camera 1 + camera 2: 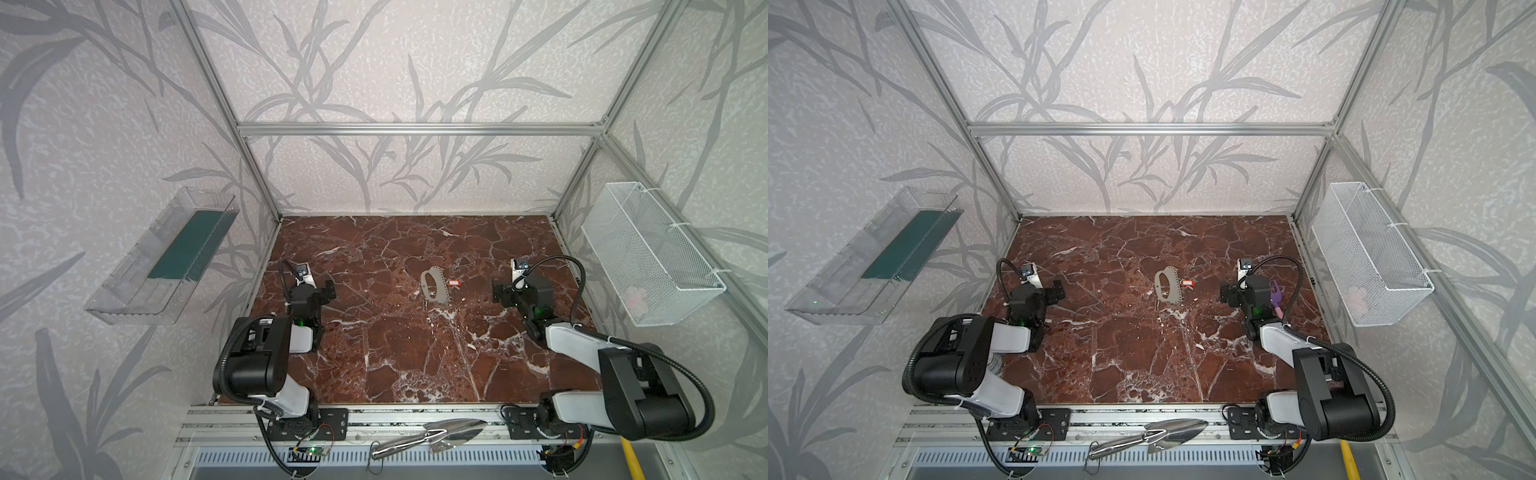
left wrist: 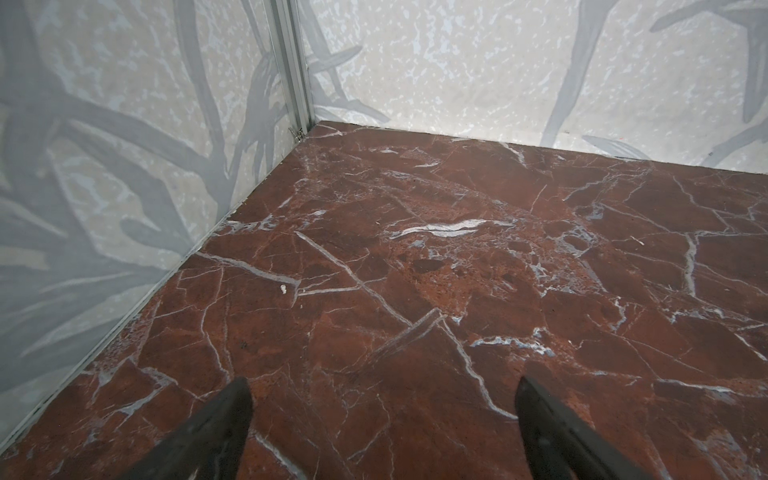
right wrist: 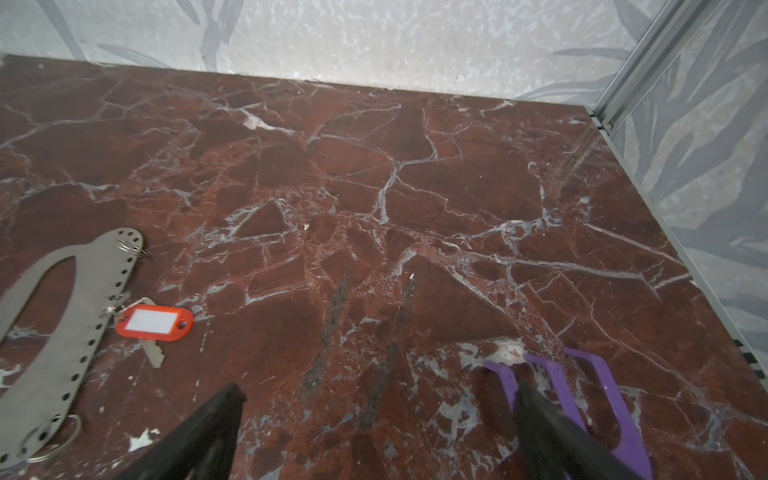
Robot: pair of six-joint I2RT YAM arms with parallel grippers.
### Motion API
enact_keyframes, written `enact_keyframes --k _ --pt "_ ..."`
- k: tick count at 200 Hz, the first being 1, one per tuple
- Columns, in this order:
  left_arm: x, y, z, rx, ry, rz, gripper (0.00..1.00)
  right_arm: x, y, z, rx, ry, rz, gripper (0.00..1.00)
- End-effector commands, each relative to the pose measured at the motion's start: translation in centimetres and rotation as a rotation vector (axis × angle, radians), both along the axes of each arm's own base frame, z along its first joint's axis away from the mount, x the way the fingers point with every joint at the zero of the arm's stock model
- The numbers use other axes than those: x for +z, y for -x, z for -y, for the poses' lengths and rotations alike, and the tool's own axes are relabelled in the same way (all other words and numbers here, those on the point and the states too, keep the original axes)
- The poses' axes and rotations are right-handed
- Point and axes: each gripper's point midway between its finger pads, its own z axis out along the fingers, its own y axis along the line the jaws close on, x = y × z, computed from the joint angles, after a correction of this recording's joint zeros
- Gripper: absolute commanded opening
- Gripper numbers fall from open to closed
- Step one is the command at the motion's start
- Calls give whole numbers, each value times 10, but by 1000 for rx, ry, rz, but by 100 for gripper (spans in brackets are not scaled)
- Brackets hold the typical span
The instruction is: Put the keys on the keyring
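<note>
**Top views.** A steel trowel (image 1: 432, 436) is lying across the front rail at 6 o'clock, nearest the lens and off the marble table (image 1: 374, 365). Near the table's centre the grey plate (image 1: 434, 286) is lying flat. The red tag (image 1: 454, 283) is lying just beside it at the plate's 3 o'clock. The left gripper (image 1: 328, 291) is sitting well apart at the plate's 9 o'clock. The right gripper (image 1: 498, 293) is sitting at its 3 o'clock, beyond the tag. In a top view a purple tool (image 1: 1276, 297) is lying at the right gripper's 3 o'clock.

**Left wrist view.** The left gripper (image 2: 383, 381) is standing released, with its fingers spread wide over bare marble.

**Right wrist view.** The right gripper (image 3: 378, 388) is likewise standing released and is grasping nothing. One finger is overlapping the purple tool (image 3: 615, 407); whether they are touching cannot be told. The grey plate (image 3: 99, 291) is turning its dotted edge towards the red tag (image 3: 154, 322). A key (image 3: 153, 353) is lying partly under the tag. The tag's small ring is meeting the plate's edge, but whether it is threaded through a hole cannot be told. A wire ring (image 3: 54, 436) is hanging at the plate's end.
</note>
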Motion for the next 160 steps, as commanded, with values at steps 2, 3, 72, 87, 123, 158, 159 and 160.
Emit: enact_keyframes --k 2,3,72,87,123,158,159,160 --pt "5 -3 -3 17 -2 17 99 17 -16 -9 69 24 151 99" --pt "5 -3 -3 17 -2 17 99 17 -16 -9 72 24 156 99" --pt "5 -4 -3 15 -4 14 99 -2 -17 -11 108 -2 165 99" --pt "5 -4 -3 15 -4 15 99 -1 -15 -7 85 -2 175 99" --pt "5 -4 -3 14 -4 14 99 -2 -18 -8 90 -1 158 99" --pt "6 -4 -3 14 -4 16 99 -2 -18 -8 88 -1 157 99" --pt "5 -4 -3 14 -4 16 99 -2 -18 -8 88 -1 157 99" --pt "5 -4 -3 14 -4 15 99 -2 -18 -8 88 -1 157 99"
